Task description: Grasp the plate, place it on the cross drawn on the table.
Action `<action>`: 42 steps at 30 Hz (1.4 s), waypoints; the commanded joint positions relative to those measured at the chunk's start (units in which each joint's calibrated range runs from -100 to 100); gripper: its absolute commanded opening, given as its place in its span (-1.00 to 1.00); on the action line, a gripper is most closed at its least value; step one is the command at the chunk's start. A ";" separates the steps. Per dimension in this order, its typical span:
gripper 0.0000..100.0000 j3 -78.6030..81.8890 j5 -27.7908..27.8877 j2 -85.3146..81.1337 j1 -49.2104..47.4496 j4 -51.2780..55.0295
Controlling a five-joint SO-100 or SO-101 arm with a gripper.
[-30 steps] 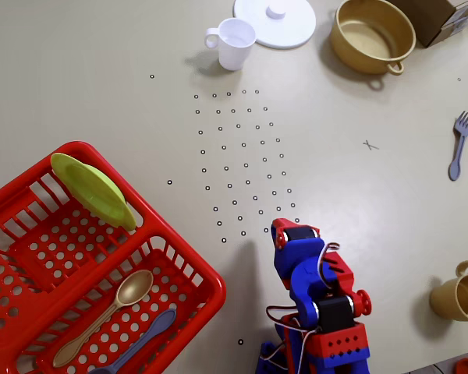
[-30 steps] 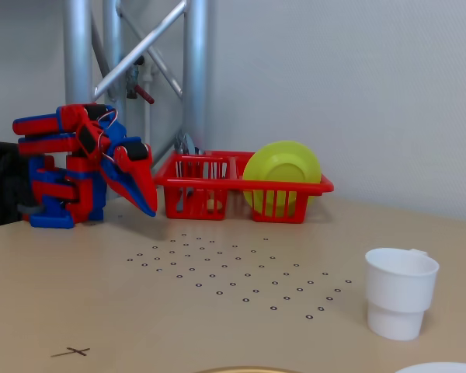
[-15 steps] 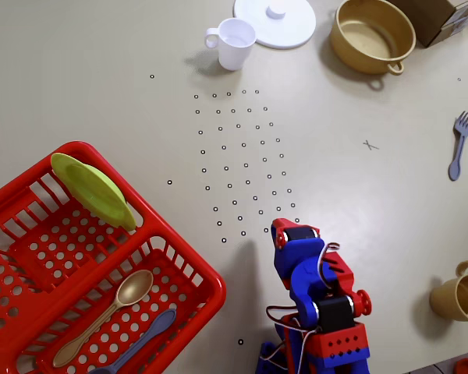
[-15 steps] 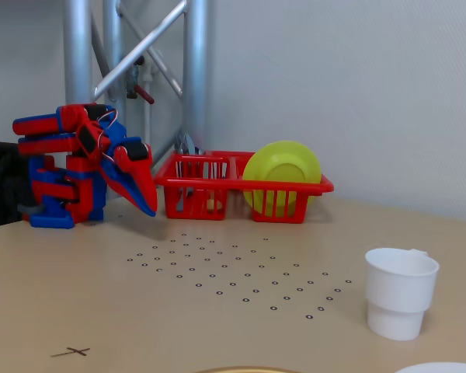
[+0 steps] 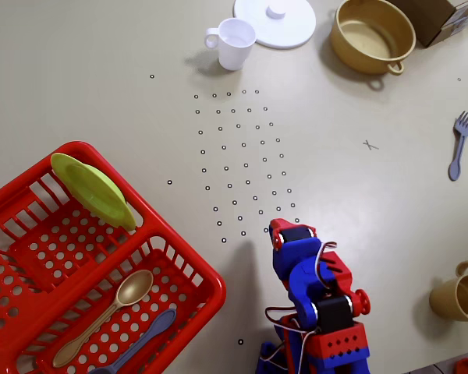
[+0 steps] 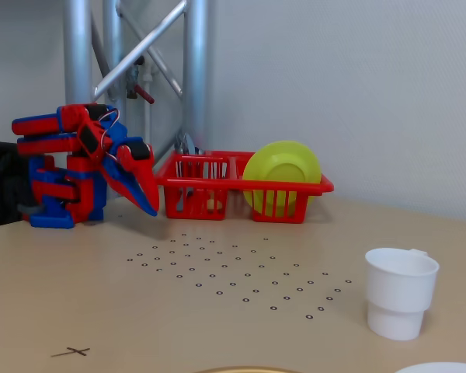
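Note:
A yellow-green plate (image 5: 93,189) stands on edge in the far corner of a red dish rack (image 5: 189,269); in the fixed view the plate (image 6: 283,175) leans upright at the rack's right end. The cross (image 5: 370,145) is a small pencil mark on the table right of the dot grid; it also shows in the fixed view (image 6: 71,352) at the front left. My red and blue gripper (image 5: 279,228) is folded back near the arm's base, pointing down, shut and empty, well apart from the plate; it also shows in the fixed view (image 6: 151,208).
A white cup (image 5: 234,42), white lid (image 5: 275,20), tan pot (image 5: 372,35) and cardboard box (image 5: 437,17) stand at the top. A grey-blue fork (image 5: 459,145) lies right of the cross, a tan mug (image 5: 460,296) at the lower right. The rack holds a spoon (image 5: 103,317).

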 commanded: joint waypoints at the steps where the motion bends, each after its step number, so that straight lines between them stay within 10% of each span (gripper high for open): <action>1: -0.90 1.08 1.66 -0.43 -1.42 0.11; 28: -0.51 -59.57 34.97 37.19 -20.23 5.10; 42: -0.51 -82.69 40.39 65.50 -37.10 2.04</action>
